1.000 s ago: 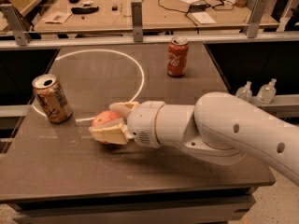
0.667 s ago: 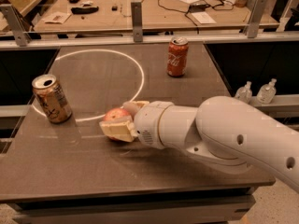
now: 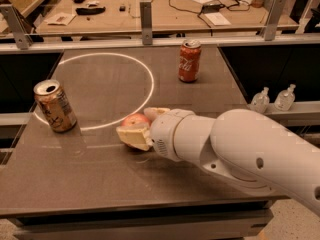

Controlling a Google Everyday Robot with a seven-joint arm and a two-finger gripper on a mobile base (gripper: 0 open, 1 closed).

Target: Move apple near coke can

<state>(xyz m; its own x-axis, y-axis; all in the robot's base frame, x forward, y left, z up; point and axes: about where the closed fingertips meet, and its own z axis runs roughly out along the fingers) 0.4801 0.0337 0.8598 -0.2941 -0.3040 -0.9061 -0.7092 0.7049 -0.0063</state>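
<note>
The apple point(image 3: 135, 120), reddish with pale patches, sits between the fingers of my gripper point(image 3: 140, 126) near the middle of the dark table, just above or on its surface. The gripper is shut on the apple; one cream finger point(image 3: 133, 136) shows in front of it and one behind. The coke can point(image 3: 189, 60), red with white script and a silver top, stands upright at the back of the table, well beyond the apple and to its right. My white arm point(image 3: 240, 149) reaches in from the lower right.
A tan-gold can point(image 3: 55, 106) stands upright at the left of the table. A white circle point(image 3: 102, 89) is marked on the table top. Two small clear bottles point(image 3: 272, 99) sit on a ledge to the right. A metal rail point(image 3: 150, 41) and a cluttered desk lie behind.
My gripper has carried the apple to the right and slightly back, away from the tan-gold can and closer to the coke can.
</note>
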